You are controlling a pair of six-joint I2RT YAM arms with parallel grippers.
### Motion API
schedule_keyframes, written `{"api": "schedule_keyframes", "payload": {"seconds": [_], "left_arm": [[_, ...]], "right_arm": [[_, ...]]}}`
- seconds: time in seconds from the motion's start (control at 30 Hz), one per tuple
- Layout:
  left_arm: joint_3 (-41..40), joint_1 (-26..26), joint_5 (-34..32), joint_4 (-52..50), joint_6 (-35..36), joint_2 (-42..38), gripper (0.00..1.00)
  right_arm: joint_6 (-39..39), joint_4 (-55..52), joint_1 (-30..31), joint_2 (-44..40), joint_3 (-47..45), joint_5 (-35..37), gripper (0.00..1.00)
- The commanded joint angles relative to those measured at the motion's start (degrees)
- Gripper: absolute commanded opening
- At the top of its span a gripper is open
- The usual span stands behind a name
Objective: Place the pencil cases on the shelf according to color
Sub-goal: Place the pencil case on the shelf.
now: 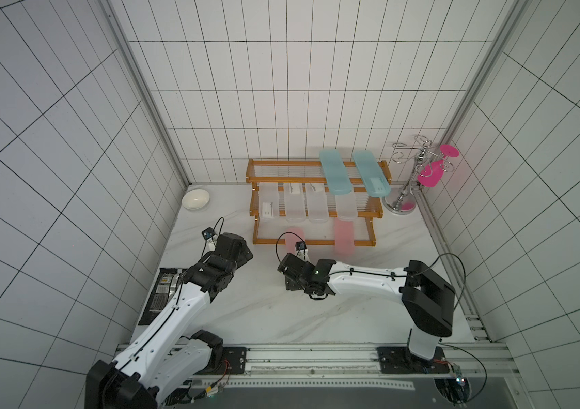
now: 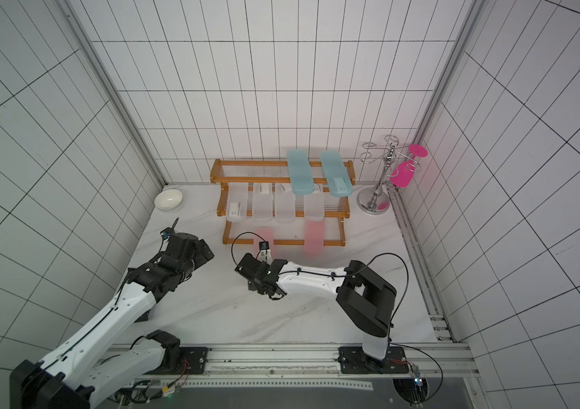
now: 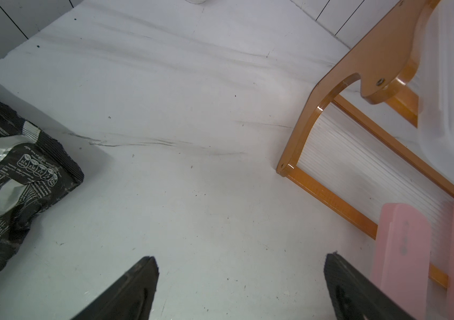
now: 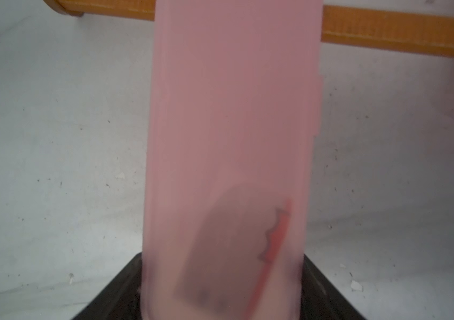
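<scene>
Right fingers [image 4: 115,293] grip the pink pencil case [image 4: 231,110] between them.

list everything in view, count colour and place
shelf: one, orange-brown, back of table
teal pencil cases: two, teal, top tier
clear pencil cases: four, frosted, middle tier
resting pink pencil case: one, pink, bottom tier
held pink pencil case: one, pink, far end over bottom tier's front rail
bowl: one, white, beside the shelf
foil packet: one, black, by left arm
wire stand: one, chrome, beside shelf, pink glass hanging on it
left gripper: one, black, open, empty, above table
right gripper: one, black, shut on held pink pencil case
</scene>
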Motion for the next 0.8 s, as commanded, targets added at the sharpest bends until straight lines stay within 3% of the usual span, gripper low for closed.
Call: {"api": "schedule_keyframes", "payload": {"seconds": [0.0, 0.27, 0.77], "left_arm": [[0.63, 1.58, 1.39, 3.04, 2.02, 0.70, 0.98], [-0.55, 4.80, 4.56, 5.35, 2.60, 3.09, 0.98], [-1.32, 5.35, 5.23, 6.81, 3.09, 3.21, 0.98]], "right_arm": [[-2.55, 0.58, -1.98, 2.18, 5.30, 0.16, 0.59], [-3.55, 0.32, -5.35, 8.63, 11.65, -1.10, 0.59], [-4.68, 0.32, -8.82, 16.70, 20.30, -0.22, 0.58]]}}
